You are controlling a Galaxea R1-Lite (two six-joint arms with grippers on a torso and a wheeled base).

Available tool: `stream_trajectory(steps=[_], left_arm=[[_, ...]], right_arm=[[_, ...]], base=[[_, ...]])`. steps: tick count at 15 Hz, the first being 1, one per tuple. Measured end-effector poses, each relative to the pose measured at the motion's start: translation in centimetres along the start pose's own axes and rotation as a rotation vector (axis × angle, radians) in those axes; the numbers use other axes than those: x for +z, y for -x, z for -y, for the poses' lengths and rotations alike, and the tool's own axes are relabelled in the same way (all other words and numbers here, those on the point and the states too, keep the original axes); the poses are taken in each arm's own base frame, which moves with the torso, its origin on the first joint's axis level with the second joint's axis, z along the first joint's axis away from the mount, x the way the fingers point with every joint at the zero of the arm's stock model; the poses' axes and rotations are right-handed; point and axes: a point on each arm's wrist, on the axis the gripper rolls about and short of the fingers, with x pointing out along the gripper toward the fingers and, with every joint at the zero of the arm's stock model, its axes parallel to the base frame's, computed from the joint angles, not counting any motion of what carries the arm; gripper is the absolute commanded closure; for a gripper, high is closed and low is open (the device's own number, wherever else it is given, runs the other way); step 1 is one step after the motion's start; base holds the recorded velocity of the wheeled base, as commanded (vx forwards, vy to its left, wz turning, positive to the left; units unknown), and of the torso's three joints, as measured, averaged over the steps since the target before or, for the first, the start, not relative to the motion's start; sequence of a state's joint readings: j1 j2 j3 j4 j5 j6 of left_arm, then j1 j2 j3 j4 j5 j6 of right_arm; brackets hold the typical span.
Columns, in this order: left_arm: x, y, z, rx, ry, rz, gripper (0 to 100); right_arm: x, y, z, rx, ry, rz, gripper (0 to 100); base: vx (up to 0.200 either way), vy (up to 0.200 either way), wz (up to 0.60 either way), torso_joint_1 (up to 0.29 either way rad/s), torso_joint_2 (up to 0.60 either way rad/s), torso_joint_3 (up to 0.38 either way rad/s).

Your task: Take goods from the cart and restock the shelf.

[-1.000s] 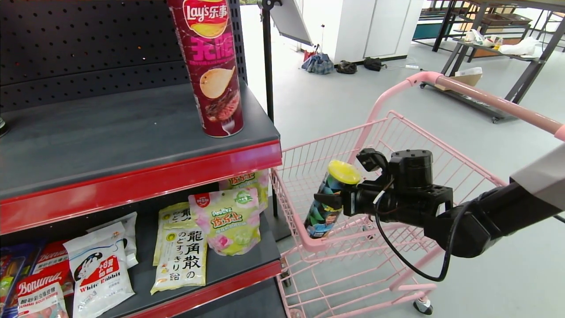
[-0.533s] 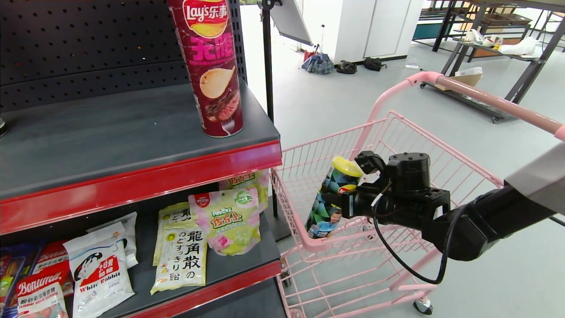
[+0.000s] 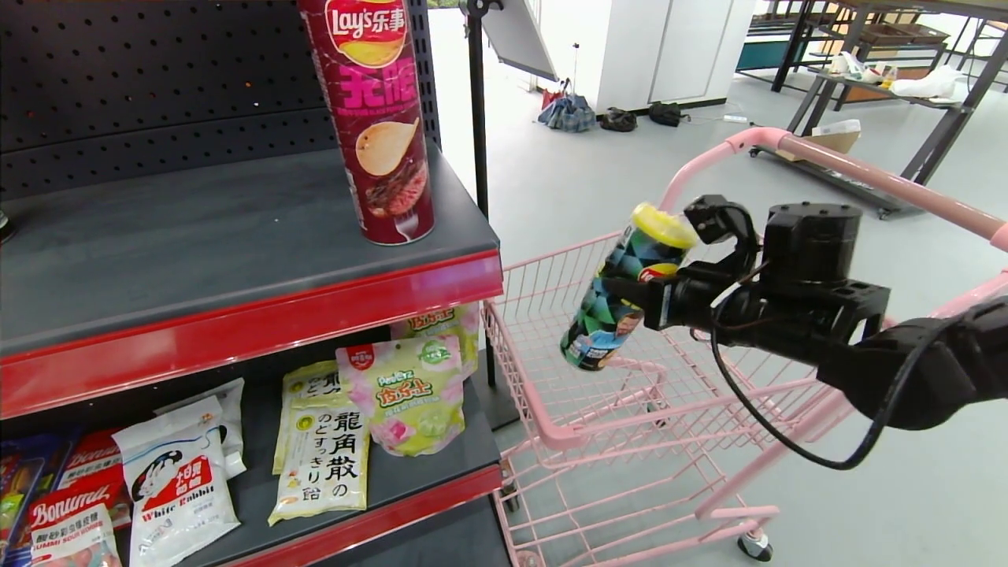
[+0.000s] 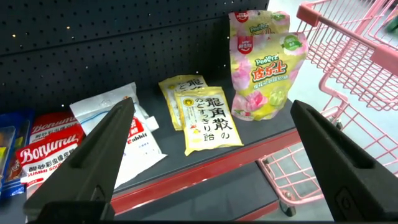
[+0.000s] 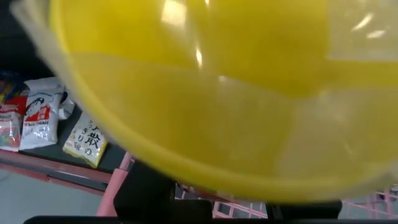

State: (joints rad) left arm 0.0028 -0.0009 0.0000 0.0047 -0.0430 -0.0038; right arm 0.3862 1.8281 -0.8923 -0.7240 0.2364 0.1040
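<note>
pink wire cart (image 3: pixel 551 431) stands to the right of the shelving, and above its basket the right gripper (image 3: pixel 639 298) is clamped across the middle of a short can with a yellow plastic lid and a multicoloured geometric wrap (image 3: pixel 605 329). the can hangs clear of the cart rim, touching nothing but the fingers. its long axis is tilted: lid up and back toward the wrist, base down and leaning toward the shelves.

the dark grey upper shelf with a red front edge (image 3: pixel 197 236) lies to the can's left, and a tall magenta crisp tube (image 3: pixel 378 134) stands upright near that shelf's right end. i judge the bare board left of the tube is the likely spot, and the can would need righting first. the right arm is plainly nearer.

the left gripper (image 4: pixel 211 106) is spread wide with nothing between its fingers, facing the lower shelf of sweet pouches (image 4: pixel 205 118).

in the right wrist view the yellow lid (image 5: pixel 205 81) blocks the fingers, so how deep the grip sits is unclear. the tube's top is cut off.
</note>
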Motion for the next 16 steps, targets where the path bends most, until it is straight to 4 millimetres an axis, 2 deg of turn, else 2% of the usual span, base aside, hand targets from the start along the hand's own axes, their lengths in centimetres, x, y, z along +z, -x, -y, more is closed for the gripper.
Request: stream_trajectory(steps=[2,4,7,9,12,16], left_arm=[[0.0,0.0,0.0,-0.001,0.0,-0.001,0],[0.0,0.0,0.0,-0.002,0.0,0.0,0],[0.0,0.0,0.0,-0.002,0.0,0.0,0],[0.0,0.0,0.0,-0.002,0.0,0.0,0],[0.0,0.0,0.0,-0.002,0.0,0.0,0],[0.0,0.0,0.0,-0.002,0.0,0.0,0]], right_arm=[[2.6,2.6,0.1,-0.029,0.009,0.008,100],[4.9,6.3,-0.2,-0.058,0.024,0.025,100],[6.5,12.2,-1.2,-0.096,0.034,0.035,100],[6.2,16.3,-2.2,-0.117,0.031,0.024,100],[3.9,21.3,-3.1,-0.17,0.03,0.029,100],[0.2,26.3,-3.6,-0.332,0.065,0.035,100]], base=[[0.0,0.0,0.0,0.0,0.0,0.0],[0.0,0.0,0.0,0.0,0.0,0.0],[0.0,0.0,0.0,0.0,0.0,0.0],[0.0,0.0,0.0,0.0,0.0,0.0],[0.0,0.0,0.0,0.0,0.0,0.0],[0.0,0.0,0.0,0.0,0.0,0.0]])
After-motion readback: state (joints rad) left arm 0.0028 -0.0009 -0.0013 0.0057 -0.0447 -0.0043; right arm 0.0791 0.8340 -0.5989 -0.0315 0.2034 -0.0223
